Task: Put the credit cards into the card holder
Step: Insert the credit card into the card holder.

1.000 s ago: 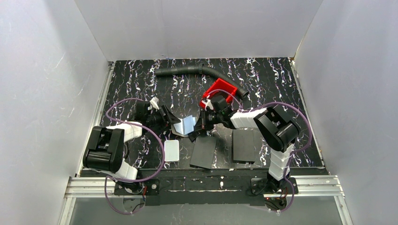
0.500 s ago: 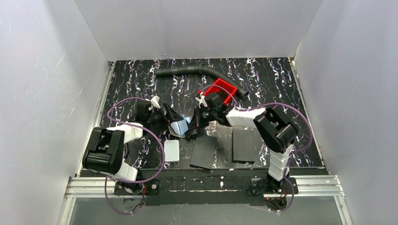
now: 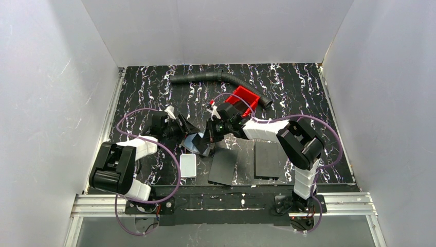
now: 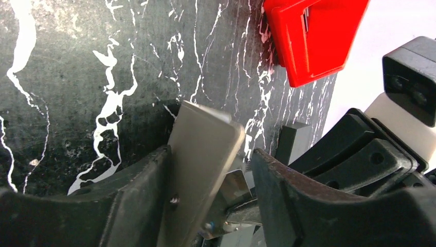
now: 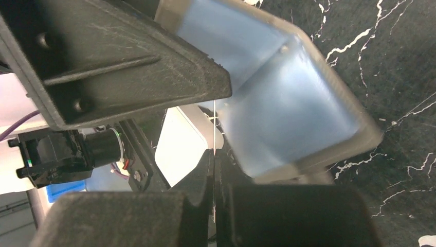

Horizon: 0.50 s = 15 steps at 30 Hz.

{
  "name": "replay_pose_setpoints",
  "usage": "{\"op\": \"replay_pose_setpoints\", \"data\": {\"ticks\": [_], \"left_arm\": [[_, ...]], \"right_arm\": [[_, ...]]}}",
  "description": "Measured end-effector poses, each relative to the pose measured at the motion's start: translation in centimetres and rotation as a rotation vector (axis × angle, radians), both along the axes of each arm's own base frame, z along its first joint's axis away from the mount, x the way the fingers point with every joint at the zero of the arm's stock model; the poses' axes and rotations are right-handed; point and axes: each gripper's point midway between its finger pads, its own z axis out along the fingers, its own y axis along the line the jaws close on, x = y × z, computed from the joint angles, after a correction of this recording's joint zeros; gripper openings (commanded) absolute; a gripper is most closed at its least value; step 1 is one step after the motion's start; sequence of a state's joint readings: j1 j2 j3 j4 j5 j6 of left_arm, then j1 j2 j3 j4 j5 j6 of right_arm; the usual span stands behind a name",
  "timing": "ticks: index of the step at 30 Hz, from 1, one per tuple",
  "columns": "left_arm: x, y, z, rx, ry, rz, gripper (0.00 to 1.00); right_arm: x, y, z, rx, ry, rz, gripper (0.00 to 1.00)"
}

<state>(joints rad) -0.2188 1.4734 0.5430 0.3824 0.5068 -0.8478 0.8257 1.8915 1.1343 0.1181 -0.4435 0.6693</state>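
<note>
Between my hands, from above: card holder (image 3: 197,144) in left hand (image 3: 189,135), right hand (image 3: 209,136) just beside.
Left wrist: closing on the holder, propping it agape.
Right wrist: pinching one credit card (image 5: 213,131), edge-on toward that mouth.

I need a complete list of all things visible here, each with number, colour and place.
card holder: one, grey-brown outside, silver-blue inside, open, between the two arms
credit card: one visible, black, edge-on in the right jaws
white box: one, near edge, left of the panels
black panels: two, near edge
red tray: one, behind the right arm
hose: one, black, far edge
table: one, black with white veins
left arm: black and white, jaws closing on card holder
right arm: black and white, jaws shut on credit card
</note>
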Motion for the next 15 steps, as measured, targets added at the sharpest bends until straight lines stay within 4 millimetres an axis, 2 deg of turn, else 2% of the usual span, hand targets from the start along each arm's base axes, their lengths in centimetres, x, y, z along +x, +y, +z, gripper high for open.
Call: {"op": "replay_pose_setpoints", "data": {"ticks": [7,15], "left_arm": [[-0.2,0.5,-0.8,0.021,0.012,0.025,0.25],[-0.3,1.3,-1.8,0.068,0.02,0.052,0.05]], "right_arm": [[-0.4,-0.2,-0.4,-0.014,0.019,-0.003,0.01],[0.1,-2.0,-2.0,-0.052,0.063,-0.059,0.01]]}}
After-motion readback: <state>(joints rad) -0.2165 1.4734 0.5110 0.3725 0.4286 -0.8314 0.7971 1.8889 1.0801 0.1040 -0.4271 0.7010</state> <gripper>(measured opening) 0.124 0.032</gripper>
